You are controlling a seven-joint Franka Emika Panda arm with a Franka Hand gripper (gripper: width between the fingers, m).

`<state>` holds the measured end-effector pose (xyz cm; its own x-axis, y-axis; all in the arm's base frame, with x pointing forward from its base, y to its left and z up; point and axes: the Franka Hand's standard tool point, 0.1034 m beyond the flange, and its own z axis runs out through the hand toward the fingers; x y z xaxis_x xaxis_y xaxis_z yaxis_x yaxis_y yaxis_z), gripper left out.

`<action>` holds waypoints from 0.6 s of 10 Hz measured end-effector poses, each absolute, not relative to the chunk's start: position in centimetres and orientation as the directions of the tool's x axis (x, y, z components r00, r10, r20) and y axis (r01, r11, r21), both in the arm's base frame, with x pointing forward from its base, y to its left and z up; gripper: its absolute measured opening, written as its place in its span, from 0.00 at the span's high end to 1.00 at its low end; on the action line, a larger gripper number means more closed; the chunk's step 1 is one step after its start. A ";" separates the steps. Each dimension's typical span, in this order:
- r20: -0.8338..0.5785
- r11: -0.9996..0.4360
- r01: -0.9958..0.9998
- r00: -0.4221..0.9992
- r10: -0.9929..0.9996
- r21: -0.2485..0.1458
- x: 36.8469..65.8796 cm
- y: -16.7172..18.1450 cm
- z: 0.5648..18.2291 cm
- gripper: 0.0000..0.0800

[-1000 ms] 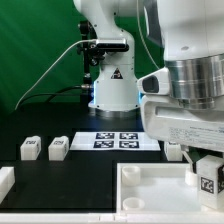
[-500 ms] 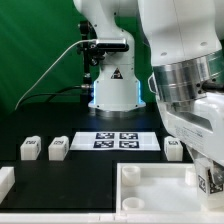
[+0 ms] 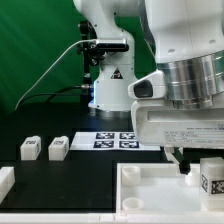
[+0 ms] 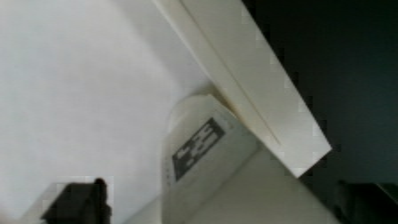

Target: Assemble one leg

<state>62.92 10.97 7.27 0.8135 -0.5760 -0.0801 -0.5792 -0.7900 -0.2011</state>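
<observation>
One leg, a small white block with a black-and-white tag, stands in the corner of the big white rimmed tray at the exterior view's right. My gripper hangs right over it. In the wrist view the leg lies against the tray's rim. The dark fingertips stand either side of the leg, with a gap showing beside it, so the jaws look open around it. Two more legs sit on the black table at the exterior view's left.
The marker board lies in front of the arm's base. A white part sits at the lower left edge of the exterior view. The arm's bulk hides the table's right side.
The wrist turned in place over the tray's corner. The tagged leg stayed at about the same spot.
</observation>
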 end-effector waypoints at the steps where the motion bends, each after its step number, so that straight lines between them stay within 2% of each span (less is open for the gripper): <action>1: -0.050 -0.863 -0.463 0.885 -0.463 -0.203 62.9 10.8 7.2 0.20; 2: -0.023 -0.925 -0.326 0.944 -0.328 -0.194 62.8 10.7 7.1 0.19; 3: -0.007 -0.989 -0.060 0.998 -0.060 -0.132 62.6 10.9 7.1 0.19; 4: 0.006 -0.993 0.046 0.999 0.046 -0.105 62.8 11.6 7.2 0.19; 5: -0.003 -0.992 -0.034 0.999 -0.034 -0.122 62.8 11.6 7.1 0.19; 6: -0.004 -0.991 -0.047 0.999 -0.047 -0.122 62.8 11.5 7.2 0.29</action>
